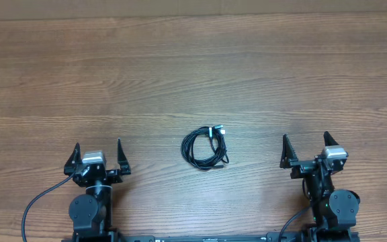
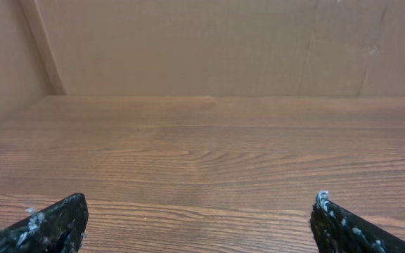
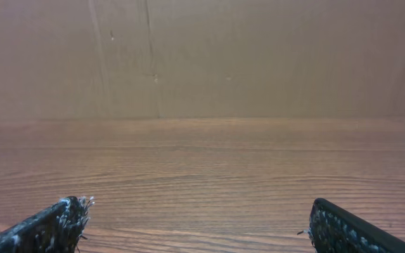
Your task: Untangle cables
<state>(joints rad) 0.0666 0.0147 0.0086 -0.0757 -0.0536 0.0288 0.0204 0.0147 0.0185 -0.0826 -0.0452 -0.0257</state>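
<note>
I am seeing both arms sitting folded back at the near edge of the bench (image 1: 193, 67), one at each side, with their wrists held low and level and pointing out across the wood. The left pincer (image 1: 98, 143) is standing fully released and gripping nothing. In its wrist view the left pincer (image 2: 200, 200) is framing only bare wood grain, with a brown cardboard wall (image 2: 188, 42) beyond. The right pincer (image 1: 306, 138) is likewise spread wide and empty, and its own camera is showing the same pincer (image 3: 200, 204) over bare bench.

The cables (image 1: 205, 148) are lying bundled in one loose, nearly round coil on the bench, between the two arms and well apart from both. The coil is running slightly longer from far to near. A silvery-white plug tip (image 1: 218, 129) is sitting at the coil's far right edge, pointing rightward.
</note>
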